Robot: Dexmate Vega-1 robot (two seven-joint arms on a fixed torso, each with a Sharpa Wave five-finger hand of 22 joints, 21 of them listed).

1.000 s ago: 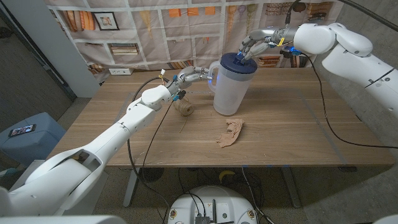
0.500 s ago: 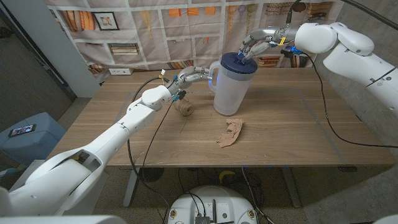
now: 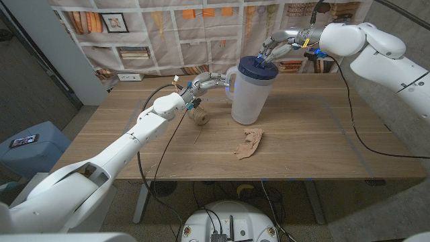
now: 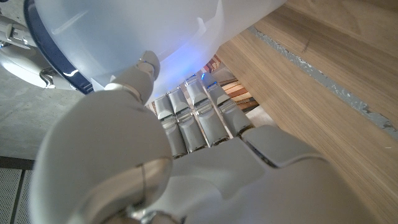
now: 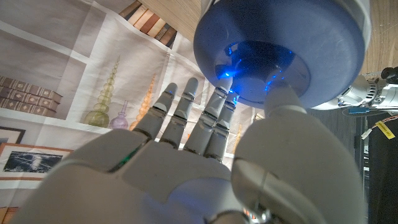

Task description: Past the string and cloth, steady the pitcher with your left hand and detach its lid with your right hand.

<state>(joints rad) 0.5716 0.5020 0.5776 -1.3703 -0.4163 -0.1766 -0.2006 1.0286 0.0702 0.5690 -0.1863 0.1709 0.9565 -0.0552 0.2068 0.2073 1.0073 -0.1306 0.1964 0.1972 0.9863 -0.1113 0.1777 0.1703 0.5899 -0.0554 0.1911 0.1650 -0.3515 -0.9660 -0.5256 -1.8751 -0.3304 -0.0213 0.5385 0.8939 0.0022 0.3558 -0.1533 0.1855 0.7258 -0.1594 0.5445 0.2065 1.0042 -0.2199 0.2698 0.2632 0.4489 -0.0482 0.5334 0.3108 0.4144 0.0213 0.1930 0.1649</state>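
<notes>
A translucent white pitcher point(image 3: 247, 97) with a dark blue lid point(image 3: 256, 67) stands at the table's far middle. My left hand point(image 3: 209, 81) reaches its handle point(image 3: 230, 81) from the left. In the left wrist view the fingers point(image 4: 193, 115) lie along the pitcher's wall point(image 4: 124, 31) and the thumb tip touches it. My right hand point(image 3: 275, 48) comes in from above right, fingertips and thumb on the lid's recessed centre point(image 5: 261, 59). The right hand point(image 5: 186, 162) pinches there, and the lid sits on the pitcher.
A spool of string point(image 3: 198, 117) lies just left of the pitcher, near my left forearm. A crumpled tan cloth point(image 3: 250, 143) lies in front of the pitcher. Cables cross the wooden table point(image 3: 316, 134) on the left and right. A printed shelf backdrop hangs behind.
My right arm has lifted very slightly while its hand stays at the lid. The pitcher, lid and left hand have not visibly moved.
</notes>
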